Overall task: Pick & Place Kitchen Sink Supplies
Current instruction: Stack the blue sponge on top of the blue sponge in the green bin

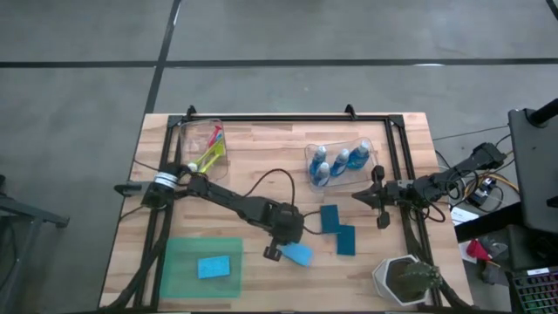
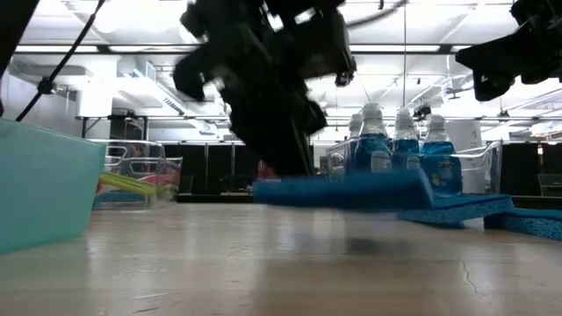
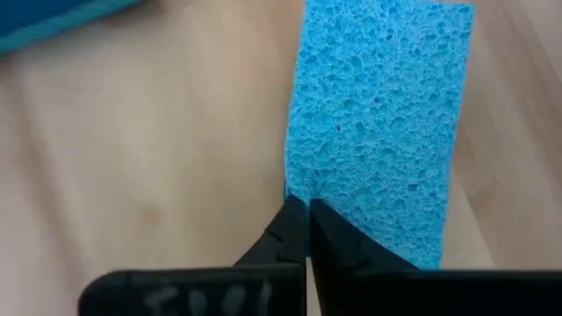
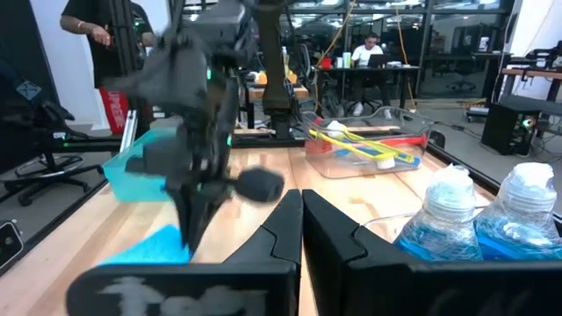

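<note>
Wooden table [image 1: 261,166] | left gripper [image 1: 281,251] pinching sponge [image 1: 298,254], seemingly lifted | teal sponges [image 1: 338,230] beside

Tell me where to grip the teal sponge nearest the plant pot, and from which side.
Grip that teal sponge across its two long edges, coming straight down from above. It lies flat on the table, so only the thin sides offer purchase. The idle right gripper, fingers shut, hovers closest and would likely reach it most easily.

Bright blue pitted sponge [image 3: 378,123], teal sponges [image 1: 338,229], green tray [image 1: 202,268], pale-capped blue bottles [image 1: 339,162].
</note>
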Robot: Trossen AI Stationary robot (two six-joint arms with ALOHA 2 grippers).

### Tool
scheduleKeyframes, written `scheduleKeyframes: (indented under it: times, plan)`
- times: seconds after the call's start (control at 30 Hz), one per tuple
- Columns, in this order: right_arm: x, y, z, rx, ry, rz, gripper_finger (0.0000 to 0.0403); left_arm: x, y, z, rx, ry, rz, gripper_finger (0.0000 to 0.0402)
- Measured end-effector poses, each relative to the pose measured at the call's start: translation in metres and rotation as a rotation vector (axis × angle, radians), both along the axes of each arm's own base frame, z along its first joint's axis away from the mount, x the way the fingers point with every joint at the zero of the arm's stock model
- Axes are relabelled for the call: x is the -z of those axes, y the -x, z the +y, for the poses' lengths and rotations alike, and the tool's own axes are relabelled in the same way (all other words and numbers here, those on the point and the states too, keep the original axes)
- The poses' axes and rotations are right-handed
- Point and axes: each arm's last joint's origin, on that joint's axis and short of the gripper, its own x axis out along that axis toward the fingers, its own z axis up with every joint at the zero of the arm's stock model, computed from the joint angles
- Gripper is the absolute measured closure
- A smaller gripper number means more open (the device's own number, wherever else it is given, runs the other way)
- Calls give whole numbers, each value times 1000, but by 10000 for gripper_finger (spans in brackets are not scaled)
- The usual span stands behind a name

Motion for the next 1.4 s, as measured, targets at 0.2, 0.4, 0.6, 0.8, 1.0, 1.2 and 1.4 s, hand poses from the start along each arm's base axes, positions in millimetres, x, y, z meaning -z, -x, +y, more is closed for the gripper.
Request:
scheduleKeyframes:
  times: [0.2,0.4,0.6,0.8,1.0,1.2,1.4]
  plan:
    - [0,0,0,0,0,0,394,-40,23,1,-45,-18,24,401]
    - [0,0,0,0,-1,0,394,-78,62,-8,-144,-28,91,401]
    - [0,0,0,0,0,0,394,-102,115,-28,-265,-59,93,401]
    - [0,0,0,0,0,1,394,-99,171,-46,-415,-20,78,401]
    - [0,0,0,0,0,1,394,-75,222,-61,-530,35,137,401]
    - [0,0,0,0,-1,0,394,-56,256,-77,-605,76,199,401]
    - [0,0,0,0,1,0,394,-41,270,-86,-654,63,237,401]
